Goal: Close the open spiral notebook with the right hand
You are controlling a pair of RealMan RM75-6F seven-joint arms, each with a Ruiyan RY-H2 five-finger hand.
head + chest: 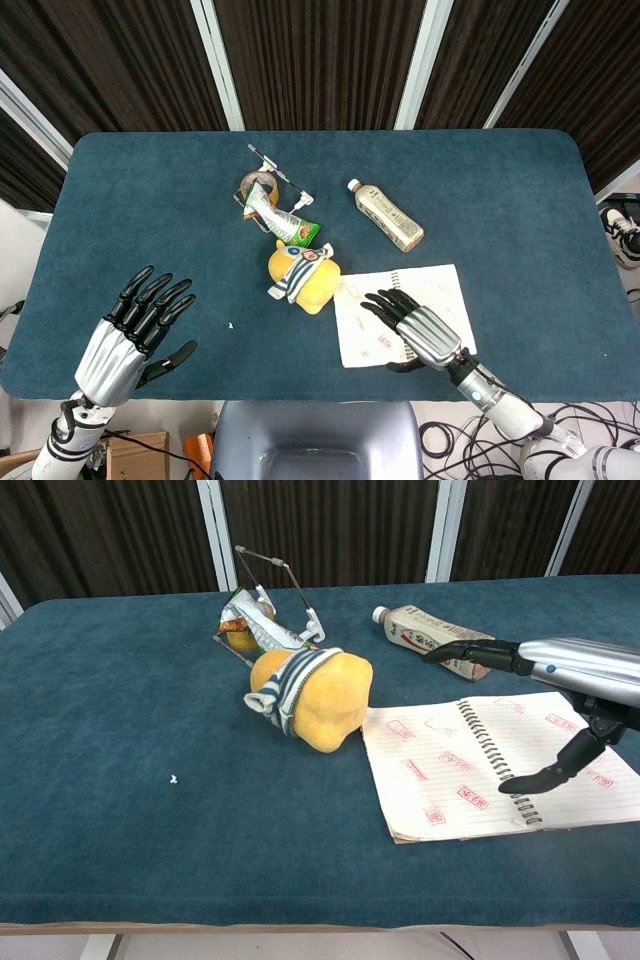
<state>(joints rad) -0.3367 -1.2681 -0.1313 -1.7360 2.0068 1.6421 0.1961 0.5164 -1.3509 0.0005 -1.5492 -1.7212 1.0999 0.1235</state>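
Observation:
The spiral notebook (440,290) lies open and flat on the blue table, right of centre near the front edge. In the chest view its lined pages (430,765) carry red stamps, and the wire spiral runs down the middle. My right hand (415,328) hovers palm down over the notebook with its fingers stretched out and apart, holding nothing. The chest view shows this hand (560,670) above the right page, its thumb hanging down close to the spiral; I cannot tell whether it touches. My left hand (135,335) is open over the front left of the table, far from the notebook.
A yellow plush toy (300,275) with a striped cap lies just left of the notebook, touching its left page in the chest view. A lying bottle (385,215) is behind the notebook. A tape roll, a green packet (275,210) and a thin wire frame lie further back.

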